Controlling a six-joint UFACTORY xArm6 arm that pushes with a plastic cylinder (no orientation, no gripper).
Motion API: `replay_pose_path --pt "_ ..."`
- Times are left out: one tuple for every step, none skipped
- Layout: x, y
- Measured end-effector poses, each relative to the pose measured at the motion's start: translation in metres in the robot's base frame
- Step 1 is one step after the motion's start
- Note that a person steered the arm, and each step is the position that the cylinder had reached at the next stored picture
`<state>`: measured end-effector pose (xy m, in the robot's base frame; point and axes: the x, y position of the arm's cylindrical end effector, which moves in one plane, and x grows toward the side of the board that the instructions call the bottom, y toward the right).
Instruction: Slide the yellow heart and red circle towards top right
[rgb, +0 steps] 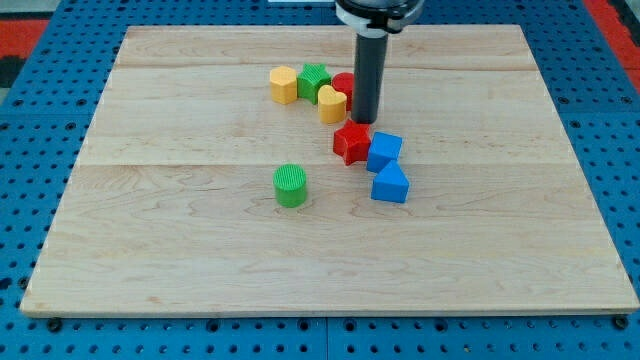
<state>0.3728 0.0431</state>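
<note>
Where my tip (363, 121) rests, yellow heart (332, 103) is just to its left; red circle (343, 84) half-hidden behind rod; no fingers.

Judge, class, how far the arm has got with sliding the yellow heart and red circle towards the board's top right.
Done: little; the yellow heart-shaped block and red round block sit near the wooden board's top centre, far from its top right corner. In hand: my tip stands just off the heart's right side, the rod partly hiding the circle. Left: nearly the whole slide of both towards the view's top right.
</note>
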Motion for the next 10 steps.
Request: replay_pose_path --pt "0.005 -0.012" --pt "0.021 -0.020" --pt "0.022 -0.059" --pt "0.022 -0.107" --pt "0.022 -0.126" --pt "0.022 -0.115" --pt "0.014 -0.096" --pt "0.000 -0.080" --pt "-0.003 -0.050" --pt "-0.008 -0.023"
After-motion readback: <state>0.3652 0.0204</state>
